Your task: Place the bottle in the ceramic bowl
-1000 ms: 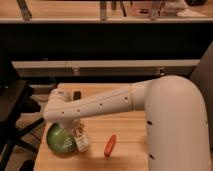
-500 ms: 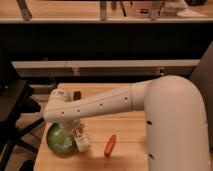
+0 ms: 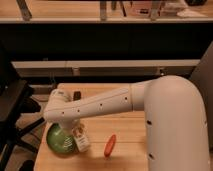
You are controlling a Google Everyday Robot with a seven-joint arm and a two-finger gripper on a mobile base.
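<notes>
The ceramic bowl (image 3: 59,141), green and glossy with a paler centre, sits at the front left of the wooden table (image 3: 125,130). The bottle (image 3: 81,140), small and whitish with a label, is tilted at the bowl's right rim. My gripper (image 3: 74,131) is at the end of the white arm, which reaches in from the right. It sits just above the bowl's right edge and is part open at the bottle's top. The arm hides part of the bowl's far rim.
An orange-red elongated object (image 3: 110,145) lies on the table to the right of the bowl. A small dark object (image 3: 77,95) stands near the table's back left. A black chair (image 3: 15,110) is left of the table.
</notes>
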